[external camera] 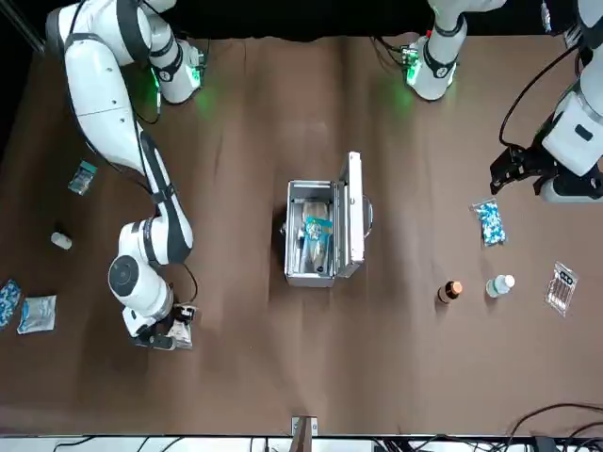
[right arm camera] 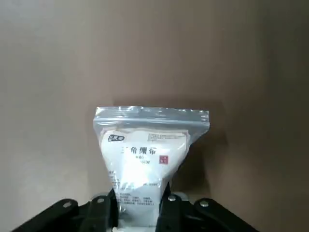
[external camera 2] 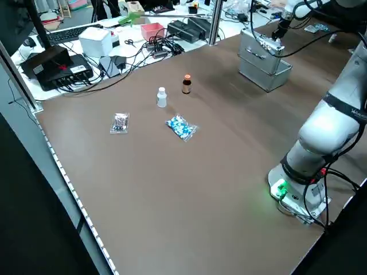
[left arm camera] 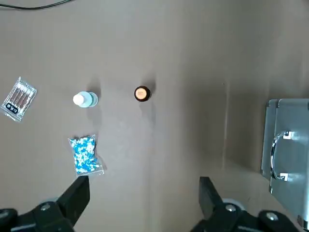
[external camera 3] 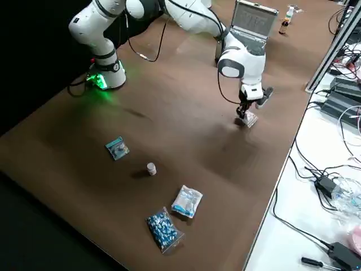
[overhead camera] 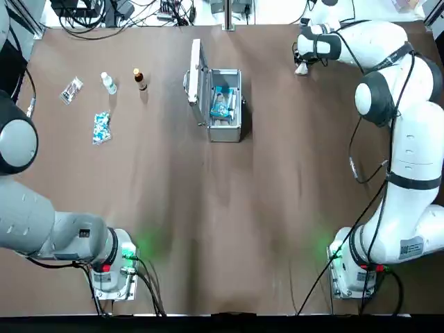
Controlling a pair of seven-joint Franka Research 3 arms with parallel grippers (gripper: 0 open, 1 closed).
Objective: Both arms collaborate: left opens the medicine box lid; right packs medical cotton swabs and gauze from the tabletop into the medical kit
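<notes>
The silver medical kit (overhead camera: 225, 132) stands open in the middle of the tabletop (overhead camera: 277, 194), its lid (overhead camera: 196, 69) upright. The teal medical cotton swabs packet (overhead camera: 222, 103) lies inside it. My right gripper (right arm camera: 140, 200) is shut on the lower end of the gauze (right arm camera: 145, 154), a white pad in a clear zip bag, at the table's far right (external camera: 181, 331). Whether the gauze touches the cloth I cannot tell. My left gripper (left arm camera: 143, 182) hangs open and empty high above the table's left part (external camera: 509, 171), apart from the kit.
A brown bottle (overhead camera: 139, 78), a white bottle (overhead camera: 108, 82), a speckled blue packet (overhead camera: 101, 127) and a clear packet (overhead camera: 71, 89) lie left of the kit. Another small bottle (external camera 3: 151, 168) and several packets (external camera 3: 186, 201) lie far out on the right side.
</notes>
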